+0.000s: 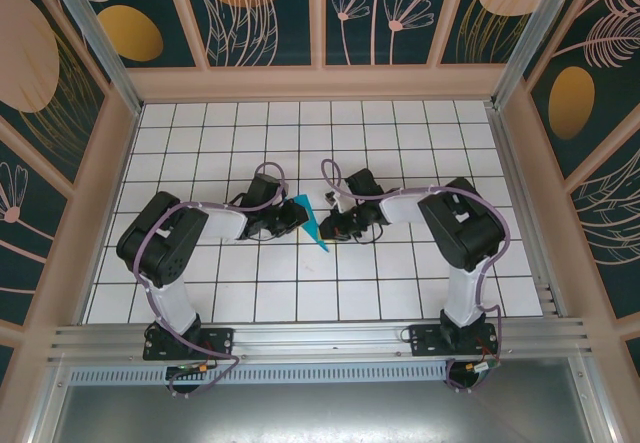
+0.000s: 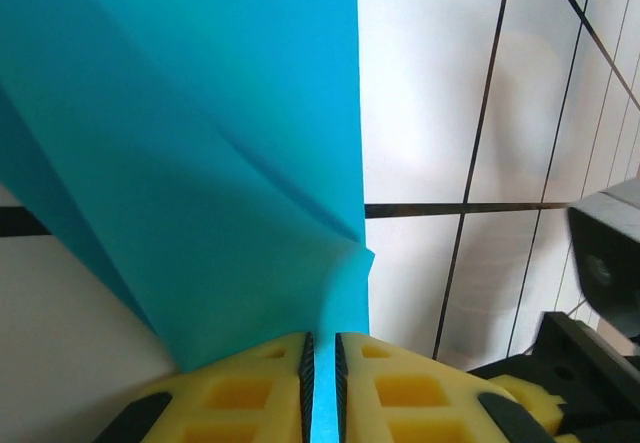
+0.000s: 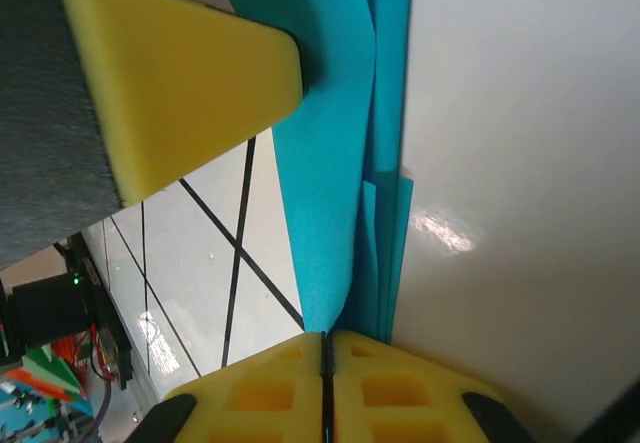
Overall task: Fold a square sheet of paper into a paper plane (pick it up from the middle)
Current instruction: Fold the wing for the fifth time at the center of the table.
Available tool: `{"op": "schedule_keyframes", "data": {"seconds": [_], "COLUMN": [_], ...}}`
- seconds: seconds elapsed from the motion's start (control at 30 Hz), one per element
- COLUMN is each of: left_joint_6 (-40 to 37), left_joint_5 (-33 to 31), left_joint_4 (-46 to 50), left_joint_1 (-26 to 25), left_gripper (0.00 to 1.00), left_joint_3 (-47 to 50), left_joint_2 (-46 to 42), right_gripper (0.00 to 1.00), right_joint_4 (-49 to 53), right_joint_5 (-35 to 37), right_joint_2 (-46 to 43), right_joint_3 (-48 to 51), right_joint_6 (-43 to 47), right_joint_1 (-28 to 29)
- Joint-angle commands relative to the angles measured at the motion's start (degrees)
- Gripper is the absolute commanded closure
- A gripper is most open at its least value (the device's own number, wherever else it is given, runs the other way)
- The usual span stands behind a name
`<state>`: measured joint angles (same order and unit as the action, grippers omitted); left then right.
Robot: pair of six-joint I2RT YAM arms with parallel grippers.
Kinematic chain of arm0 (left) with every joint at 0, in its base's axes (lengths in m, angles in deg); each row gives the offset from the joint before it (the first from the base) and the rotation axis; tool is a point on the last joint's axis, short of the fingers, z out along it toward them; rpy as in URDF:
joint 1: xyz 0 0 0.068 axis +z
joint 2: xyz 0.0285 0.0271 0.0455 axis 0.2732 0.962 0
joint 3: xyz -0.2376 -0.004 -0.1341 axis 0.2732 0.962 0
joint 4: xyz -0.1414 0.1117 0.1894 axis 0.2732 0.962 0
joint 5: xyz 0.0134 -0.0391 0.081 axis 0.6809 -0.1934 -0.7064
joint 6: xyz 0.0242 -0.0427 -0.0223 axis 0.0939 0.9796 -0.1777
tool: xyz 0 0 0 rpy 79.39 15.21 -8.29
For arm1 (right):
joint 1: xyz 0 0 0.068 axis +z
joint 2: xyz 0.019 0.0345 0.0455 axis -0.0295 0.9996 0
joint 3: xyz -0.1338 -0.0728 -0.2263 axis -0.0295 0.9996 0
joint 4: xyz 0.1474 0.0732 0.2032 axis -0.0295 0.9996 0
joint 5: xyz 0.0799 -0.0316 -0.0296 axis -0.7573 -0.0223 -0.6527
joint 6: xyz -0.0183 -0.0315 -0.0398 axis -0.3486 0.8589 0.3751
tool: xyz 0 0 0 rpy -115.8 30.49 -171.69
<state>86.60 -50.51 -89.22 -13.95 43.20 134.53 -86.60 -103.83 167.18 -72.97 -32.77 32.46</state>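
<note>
You have a white table ruled with black grid lines (image 1: 400,293) inside a panelled enclosure. The left arm (image 1: 165,248) and the right arm (image 1: 465,228) both reach in to meet at its centre. Between them sits the folded sheet of thin cyan-blue paper (image 1: 314,225), a narrow pointed shape lying on the tiles, its tip toward the near side. The left gripper (image 1: 298,215) has its jaws slightly apart over the paper. Its wrist view shows a sliver of blue visible between the yellow foam pads (image 2: 250,383), with the sheet (image 2: 200,163) fanning out above them in creased layers. The right gripper (image 3: 325,348) is closed. Its pads meet on a hairline seam, and the stacked edges of the paper (image 3: 325,163) run down into that seam, so I judge it is touching the sheet. Expect the paper to be very light and limp: it buckles near the left pads and will not hold its shape without support. It is judged easy to tear or to crease wrongly, and its layers are likely to slide over one another. Take hold along the folded spine where the layers are doubled, close to the existing crease. Avoid the single loose flaps and the fine tip.
</note>
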Motion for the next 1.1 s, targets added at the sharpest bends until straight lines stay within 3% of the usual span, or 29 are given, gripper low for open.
{"op": "schedule_keyframes", "data": {"seconds": [0.0, 0.17, 0.47, 0.73, 1.07], "left_joint_6": [-1.16, -1.16, -0.81, -0.68, 0.04], "left_joint_5": [-7.03, -7.06, -7.47, -7.64, -9.19], "left_joint_4": [4.52, 4.90, 5.25, 5.54, 6.99], "left_joint_1": [0.36, 0.34, 0.40, 0.33, 0.34], "left_gripper": [0.82, 0.82, 0.84, 0.85, 0.86], "left_joint_3": [0.15, -0.09, -0.33, -0.29, -0.66], "left_joint_2": [3.81, 4.16, 4.69, 4.80, 5.83], "right_gripper": [0.84, 0.77, 0.99, 1.00, 1.00], "right_joint_4": [3.69, 1.95, 2.03, 2.94, 4.05], "right_joint_5": [3.56, 8.94, 13.18, 13.35, 13.67], "right_joint_2": [-5.16, -8.84, -4.53, 0.94, 2.55], "right_joint_3": [1.44, 1.89, -3.47, -7.51, -5.83], "right_joint_6": [0.59, -1.64, -2.79, -2.37, -1.66], "right_joint_1": [-0.57, 0.19, 5.66, 7.00, 6.98]}}
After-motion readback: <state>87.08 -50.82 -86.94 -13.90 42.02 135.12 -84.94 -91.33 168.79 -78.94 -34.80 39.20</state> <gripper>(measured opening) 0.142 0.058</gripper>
